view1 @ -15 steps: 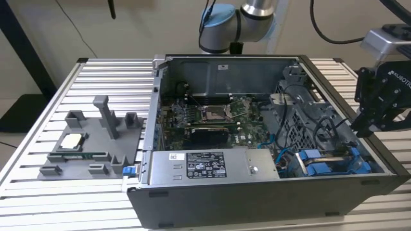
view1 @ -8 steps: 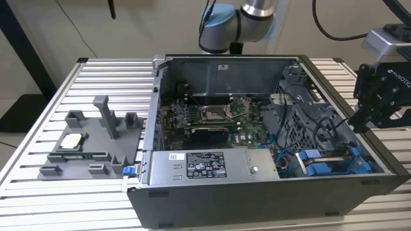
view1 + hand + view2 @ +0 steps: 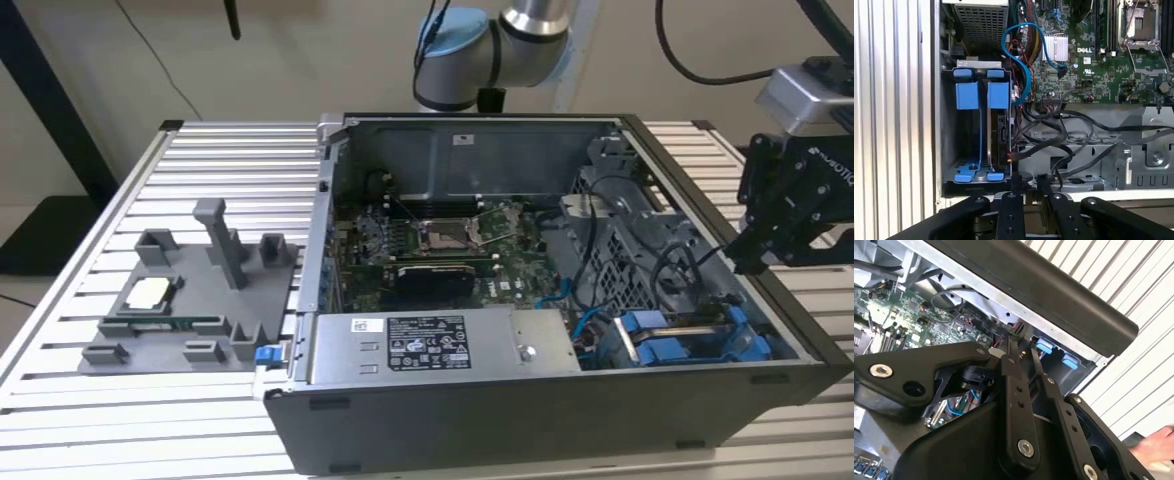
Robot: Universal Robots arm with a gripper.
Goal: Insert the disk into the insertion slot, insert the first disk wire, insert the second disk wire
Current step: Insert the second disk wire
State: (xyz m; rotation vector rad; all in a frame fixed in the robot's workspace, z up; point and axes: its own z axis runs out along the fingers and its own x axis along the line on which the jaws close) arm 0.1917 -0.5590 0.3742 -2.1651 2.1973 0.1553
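The disk stands edge-on inside the insertion slot, held in its blue carrier frame. A second blue frame sits beside it. In the exterior view the insertion slot lies in the case's near corner on the exterior view's right. A black wire's connector hangs just beside the disk's edge, and a blue wire loops above it toward the board. My gripper hovers over the case rim beside the bay, open by a narrow gap with a black wire's end between the fingers. In the exterior view the gripper is above the case's wall.
The open computer case lies on a slatted metal table. Inside are a grey power supply box, a motherboard with its processor socket and black cable bundles. A grey parts fixture sits at the exterior view's left. A person's hand is nearby.
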